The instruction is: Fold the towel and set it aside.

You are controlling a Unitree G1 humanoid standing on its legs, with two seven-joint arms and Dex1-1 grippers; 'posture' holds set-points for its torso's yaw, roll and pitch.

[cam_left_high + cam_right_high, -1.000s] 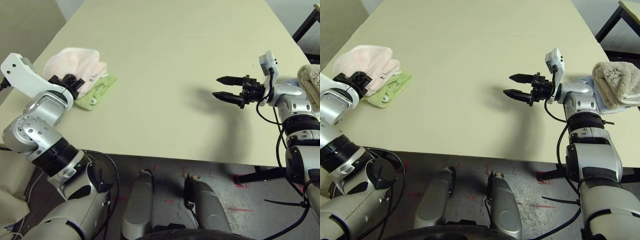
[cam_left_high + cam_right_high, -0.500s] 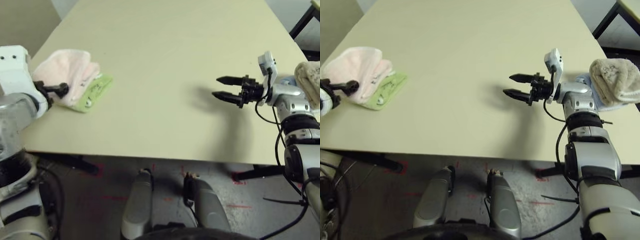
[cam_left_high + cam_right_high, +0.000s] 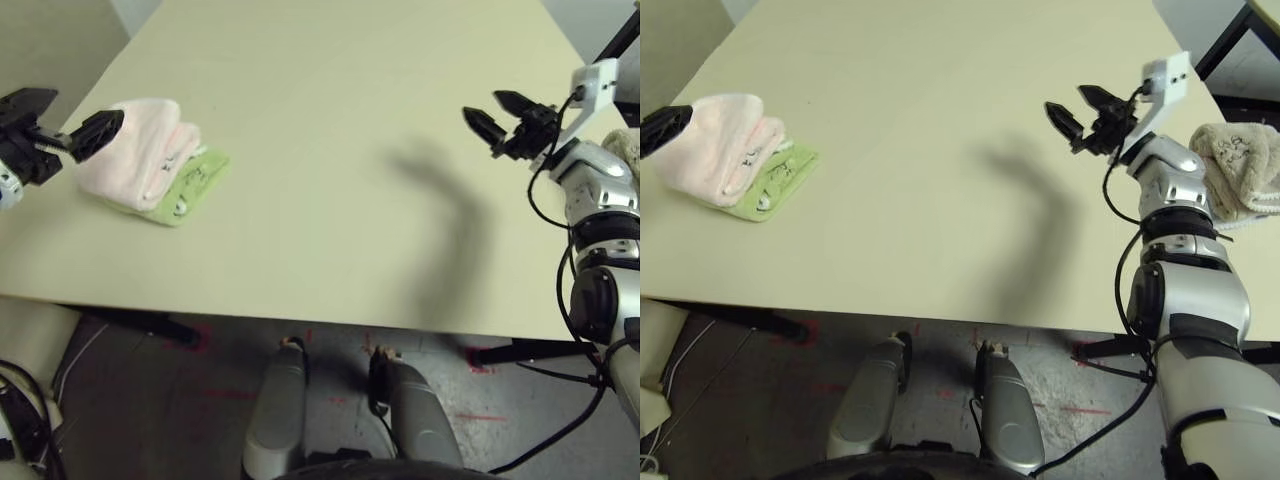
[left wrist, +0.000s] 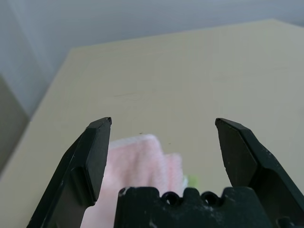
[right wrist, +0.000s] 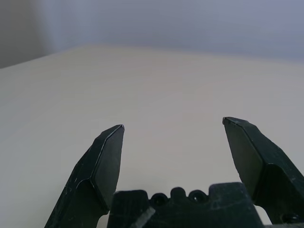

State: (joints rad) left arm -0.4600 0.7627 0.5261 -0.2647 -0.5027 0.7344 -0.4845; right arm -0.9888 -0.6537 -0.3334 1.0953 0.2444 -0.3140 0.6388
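The pale pink towel lies folded in a thick bundle at the table's left side, resting on a smaller light green cloth. My left gripper hovers open just left of the towel, off the table's corner, with nothing between its fingers. In the left wrist view the towel shows below and between the spread fingers. My right gripper is open and empty, raised above the table's right side, far from the towel. Its wrist view has the gripper over bare tabletop.
The beige table stretches wide between the two arms. A folded beige cloth sits at the right edge behind my right forearm. The table's front edge runs across the lower part of my eye views, with the floor beneath.
My left gripper has let go, opened and drawn back to the left, leaving the towel on the green cloth. My right gripper has risen and swung farther right. The camera has shifted slightly.
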